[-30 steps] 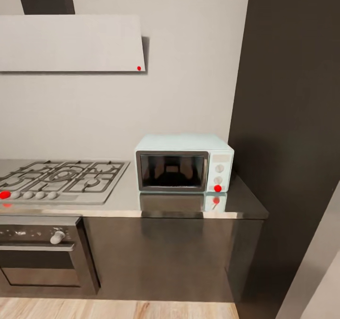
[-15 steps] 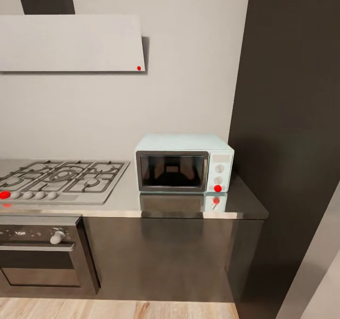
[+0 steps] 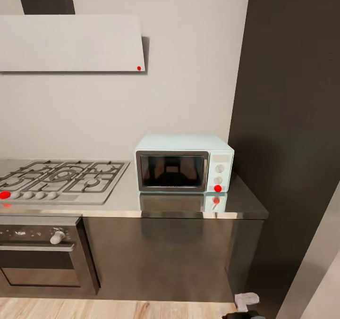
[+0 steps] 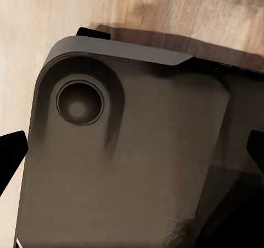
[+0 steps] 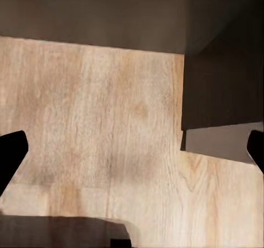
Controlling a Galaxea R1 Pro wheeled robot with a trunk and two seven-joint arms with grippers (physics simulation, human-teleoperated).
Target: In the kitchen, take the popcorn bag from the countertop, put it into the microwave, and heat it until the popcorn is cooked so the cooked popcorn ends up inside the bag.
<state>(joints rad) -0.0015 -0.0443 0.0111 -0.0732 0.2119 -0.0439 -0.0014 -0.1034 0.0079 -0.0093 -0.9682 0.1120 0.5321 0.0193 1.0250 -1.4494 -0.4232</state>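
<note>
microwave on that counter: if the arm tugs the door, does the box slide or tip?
Likely slides rather than tips: the microwave is wide and squat, resting flat on the glossy, reflective countertop. Probably light for its size, being small. No handle is discernible on its door, so where to pull is unclear.

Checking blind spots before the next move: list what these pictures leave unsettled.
- Microwave interior: in the head view, dark door glass shows mostly reflection, so its contents cannot be told.
- Gas hob: cut off by the head view's left edge.
- Pale part at the head view's bottom edge: too cropped to identify.
- Left gripper, right gripper: only dark fingertips at each wrist view's edges; they stand wide apart over a dark base and wooden floor.
</note>
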